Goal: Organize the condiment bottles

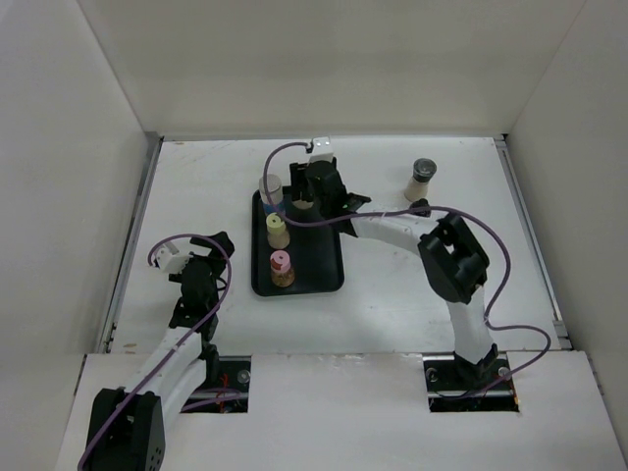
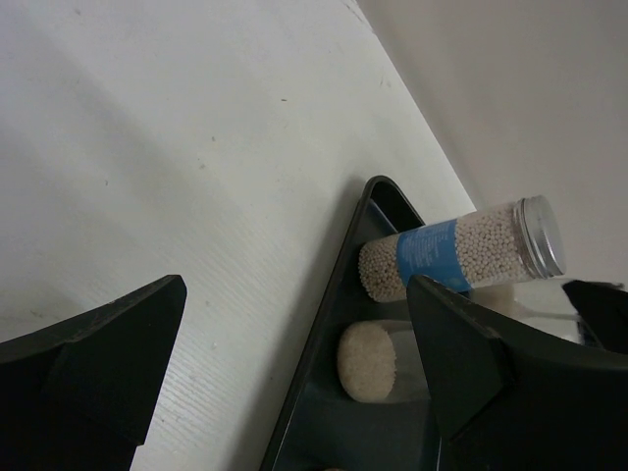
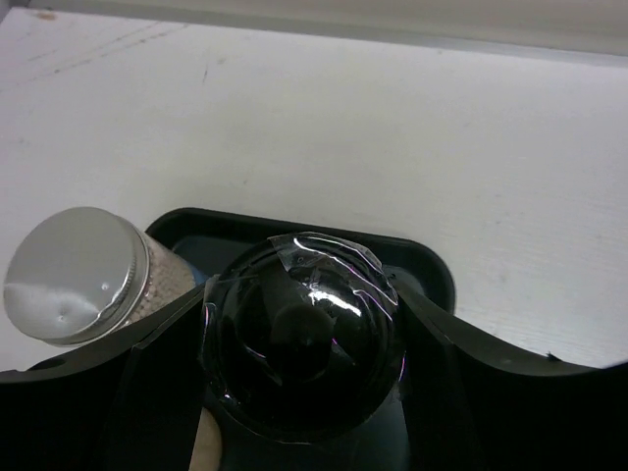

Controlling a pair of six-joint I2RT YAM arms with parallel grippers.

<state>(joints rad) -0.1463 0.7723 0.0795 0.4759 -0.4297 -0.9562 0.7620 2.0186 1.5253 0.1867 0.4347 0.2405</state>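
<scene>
Right wrist view shows the right gripper (image 3: pixel 299 314) with its two fingers pressed against either side of the black-capped bottle (image 3: pixel 302 345). This reads as a grip on that domed cap, at the far end of the tray (image 3: pixel 424 263). The silver-capped bottle (image 3: pixel 74 277) stands just beside it at the tray's far-left corner, close against one finger. The main risk is that a sideways shift or a spreading of the jaws knocks this tall, narrow neighbour over, perhaps off the tray's low rim. The hold is on a smooth, rounded cap with a patch of tape on it, so the bottle could also slip or tilt if lifted. Down the tray's left side stand the cream-capped bottle (image 1: pixel 278 232) and, nearer the arms, the pink-capped bottle (image 1: pixel 282 267). The grey-capped bottle (image 1: pixel 422 178) stands alone well to the right of the tray, not yet gathered in. The left gripper (image 2: pixel 294 289) hangs open and empty to the left of the tray. The black-capped bottle's body and base lie under the gripper, so it cannot be told whether it rests on the tray floor or hangs above it. The overhead view is blocked there too, and any further bottle behind the right arm would not show.
</scene>
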